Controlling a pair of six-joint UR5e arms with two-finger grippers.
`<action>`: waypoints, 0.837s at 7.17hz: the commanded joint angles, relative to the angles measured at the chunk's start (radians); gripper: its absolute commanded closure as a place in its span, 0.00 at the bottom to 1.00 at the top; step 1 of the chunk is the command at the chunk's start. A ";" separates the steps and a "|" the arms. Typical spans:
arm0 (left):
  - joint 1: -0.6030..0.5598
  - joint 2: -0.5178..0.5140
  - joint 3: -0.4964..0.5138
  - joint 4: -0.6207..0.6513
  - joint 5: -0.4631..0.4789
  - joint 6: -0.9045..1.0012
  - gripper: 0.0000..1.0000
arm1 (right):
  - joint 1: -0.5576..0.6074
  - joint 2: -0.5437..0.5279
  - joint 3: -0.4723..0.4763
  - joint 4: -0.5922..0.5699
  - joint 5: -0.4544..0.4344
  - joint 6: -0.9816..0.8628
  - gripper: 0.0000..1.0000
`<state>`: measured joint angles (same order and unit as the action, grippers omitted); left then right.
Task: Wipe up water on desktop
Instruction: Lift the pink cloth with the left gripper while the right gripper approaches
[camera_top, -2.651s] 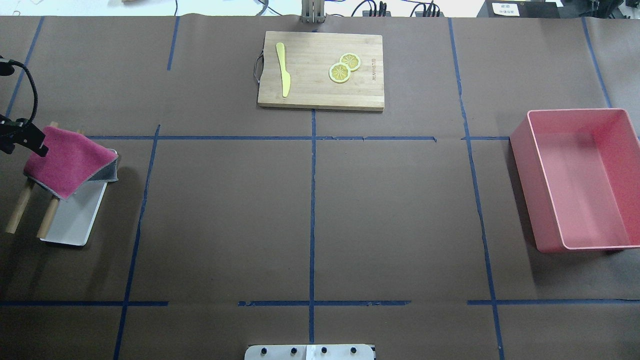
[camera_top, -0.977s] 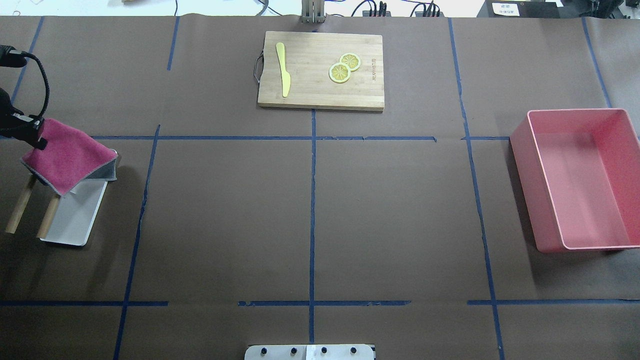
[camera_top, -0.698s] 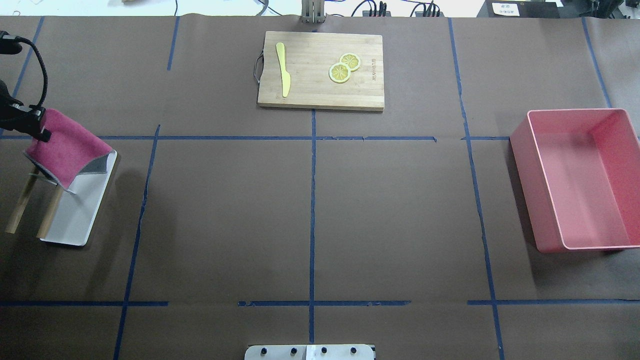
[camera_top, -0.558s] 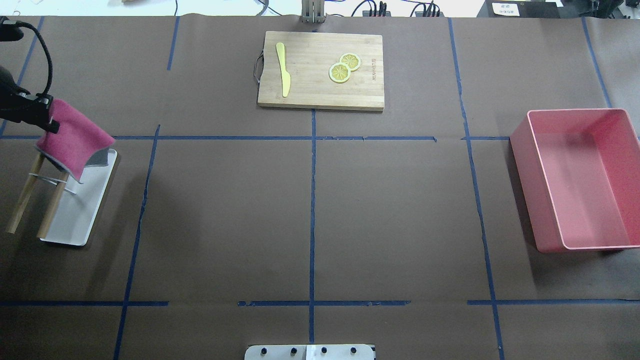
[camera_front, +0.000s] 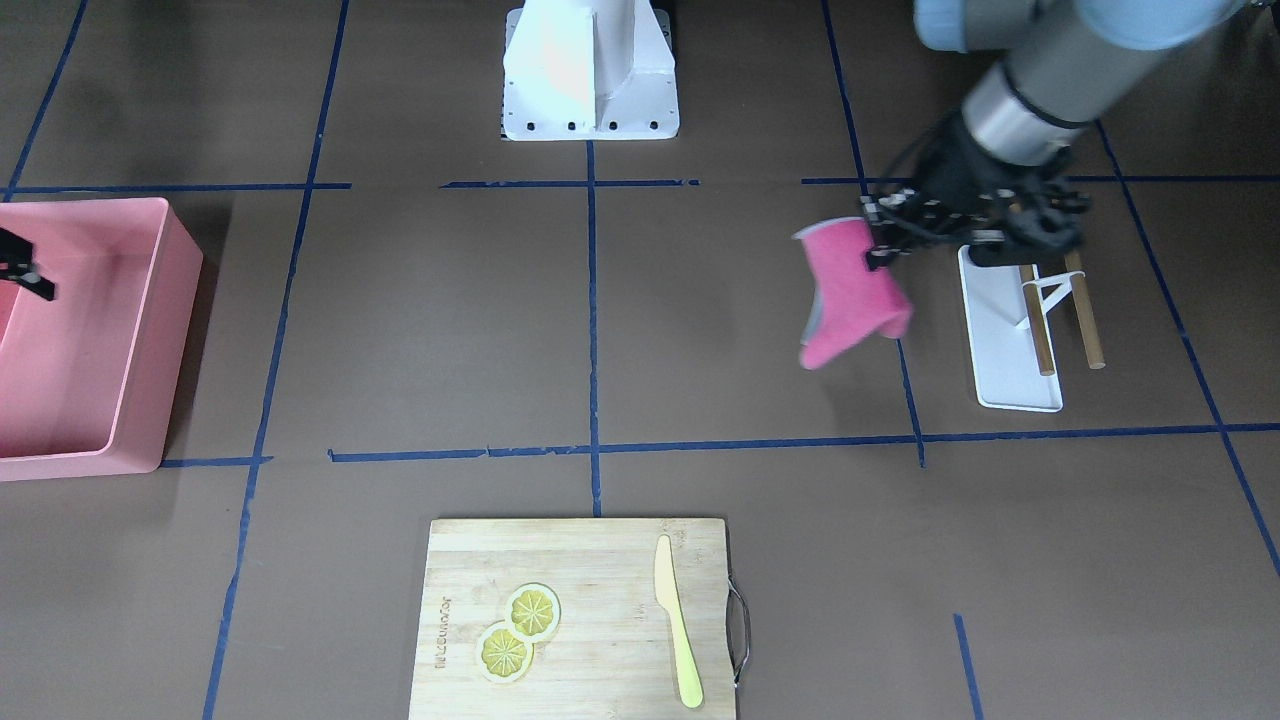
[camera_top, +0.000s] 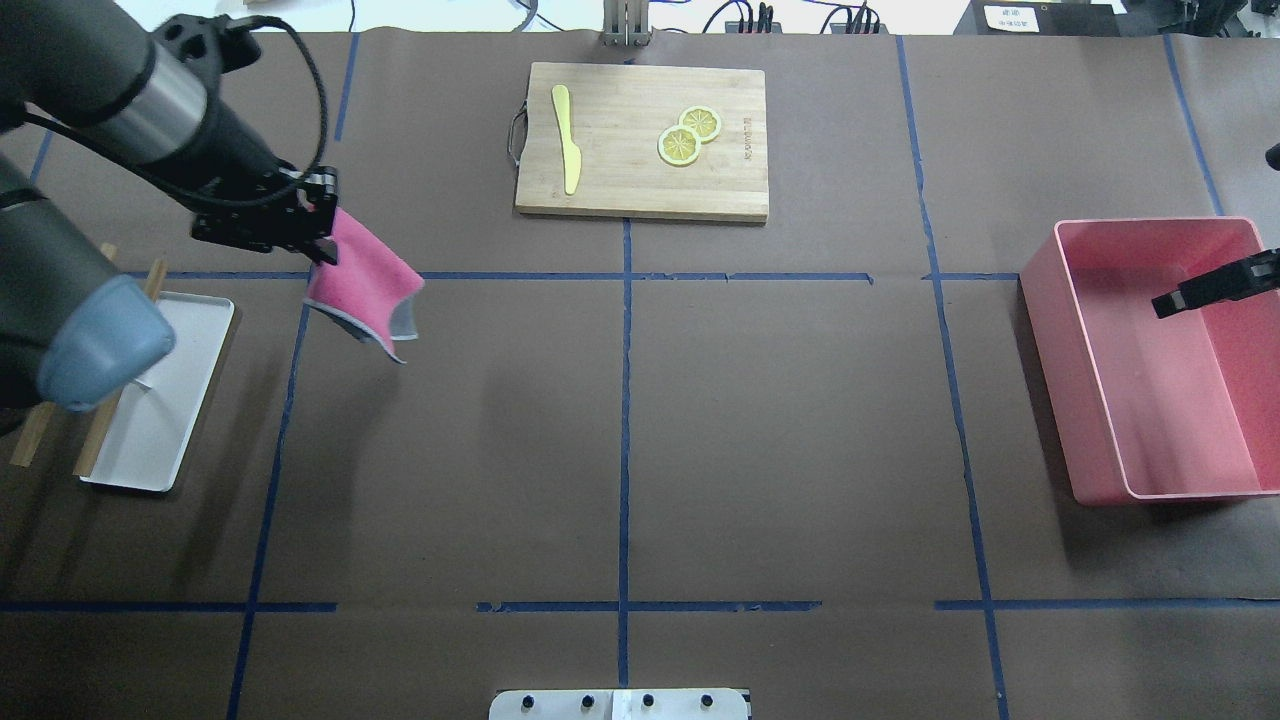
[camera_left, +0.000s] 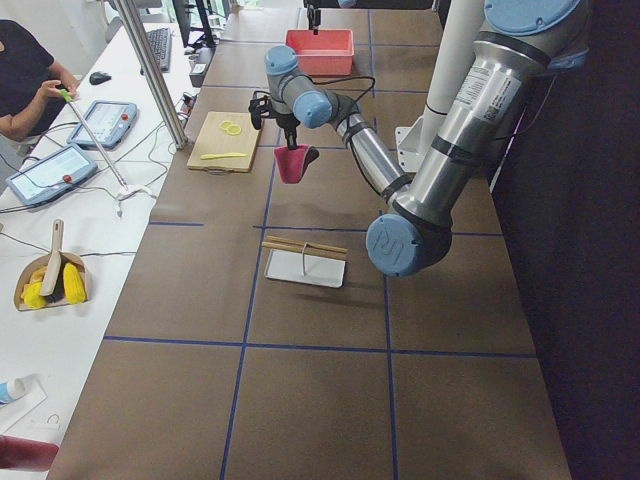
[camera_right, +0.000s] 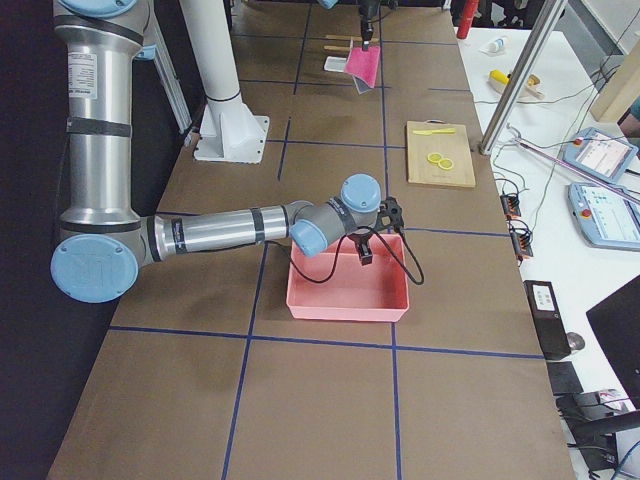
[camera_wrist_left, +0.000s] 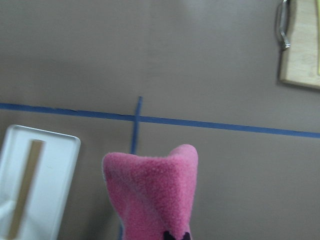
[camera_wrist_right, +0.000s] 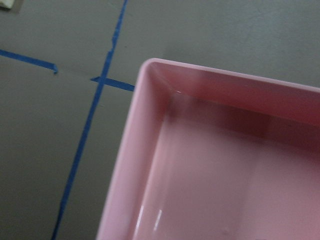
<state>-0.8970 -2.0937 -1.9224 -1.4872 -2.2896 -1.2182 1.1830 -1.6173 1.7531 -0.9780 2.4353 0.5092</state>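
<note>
Jaws of left gripper (camera_top: 325, 245) clamped on fuzzy pink cloth (camera_top: 365, 285) hanging beneath, above dark-brown taped desktop (camera_top: 800, 420), right gripper (camera_top: 1170, 300) opening unclear.

The bench (camera_top: 800, 450) is covered with a matt, dark-brown, paper-like sheet, onto which strips of blue tape (camera_top: 625, 400) are stuck. The cloth (camera_top: 365, 280) is seen to be a fuzzy pink fleece, backed in grey. The cutting board (camera_top: 620, 180) is made of pale, smooth wood with fine grain. The pink bin (camera_top: 1045, 330) is moulded in glossy plastic. The white tray (camera_top: 160, 450) is smoothly finished, and bare wooden rods (camera_front: 1088, 320) are carried over it.
</note>
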 joint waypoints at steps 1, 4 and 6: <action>0.117 -0.188 0.122 -0.016 0.068 -0.342 1.00 | -0.165 0.068 0.040 0.253 -0.150 0.338 0.00; 0.180 -0.308 0.230 -0.019 0.130 -0.483 1.00 | -0.380 0.141 0.184 0.246 -0.426 0.380 0.00; 0.223 -0.318 0.247 -0.091 0.162 -0.535 1.00 | -0.584 0.186 0.270 0.118 -0.733 0.503 0.00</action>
<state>-0.6995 -2.4006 -1.6920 -1.5394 -2.1481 -1.7156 0.7253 -1.4588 1.9640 -0.7768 1.8892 0.9673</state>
